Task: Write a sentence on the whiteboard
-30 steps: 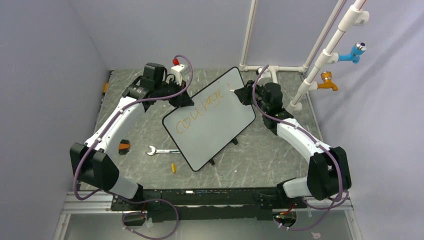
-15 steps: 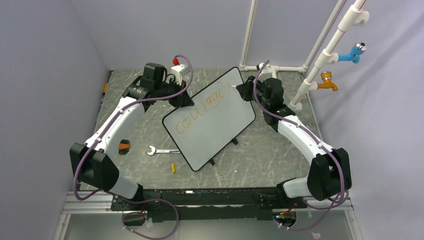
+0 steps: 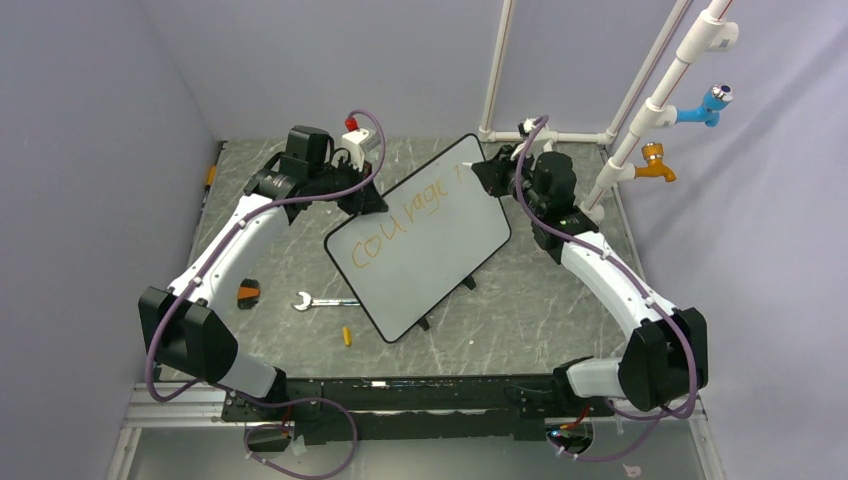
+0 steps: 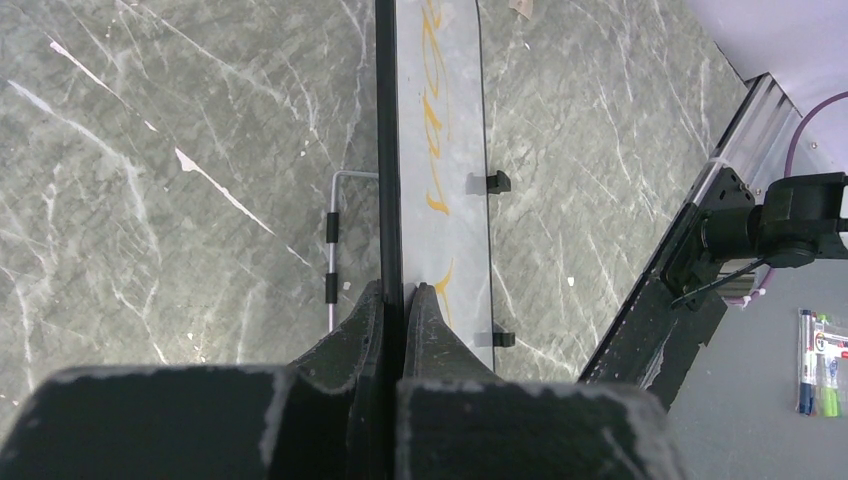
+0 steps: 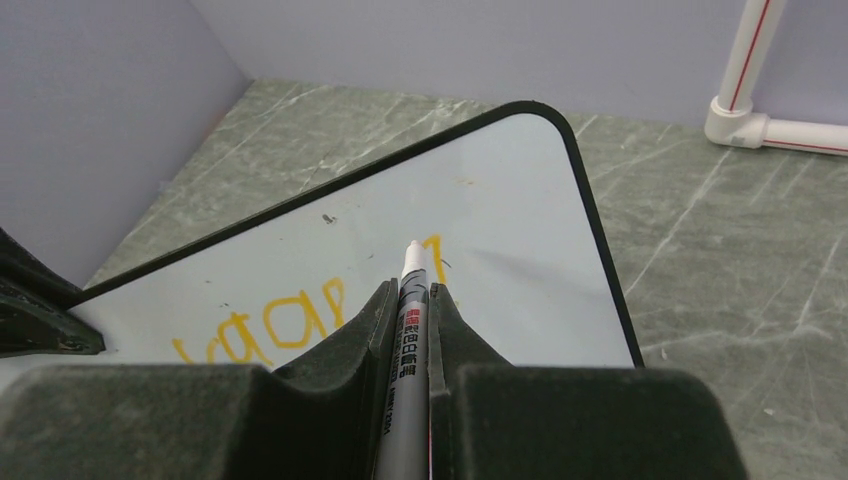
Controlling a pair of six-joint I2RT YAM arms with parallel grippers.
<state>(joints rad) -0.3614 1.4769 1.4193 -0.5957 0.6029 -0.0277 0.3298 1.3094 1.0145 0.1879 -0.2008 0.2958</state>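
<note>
The whiteboard (image 3: pixel 430 250) sits slanted mid-table, white with a thin black rim. My left gripper (image 3: pixel 368 203) is shut on its far-left edge; in the left wrist view the fingers (image 4: pixel 402 290) pinch the rim of the whiteboard (image 4: pixel 440 200), seen edge-on. The sentence (image 3: pixel 398 225) is orange handwriting reading roughly "courage", plus a short stroke. My right gripper (image 3: pixel 483 176) is at the board's far right corner, shut on a grey marker (image 5: pixel 411 320). Its white tip points at the whiteboard (image 5: pixel 500 190) just beside the short orange stroke (image 5: pixel 434 252), after the sentence (image 5: pixel 290 325).
A wrench (image 3: pixel 322 301), a small yellow piece (image 3: pixel 347 336) and an orange-black object (image 3: pixel 248 294) lie left of the board. A red-topped white device (image 3: pixel 355 135) is mounted on my left wrist. White pipes carry a blue tap (image 3: pixel 712 103) and an orange tap (image 3: pixel 655 160) at right.
My right gripper has risen a little with the marker. The left gripper and the board have stayed put.
</note>
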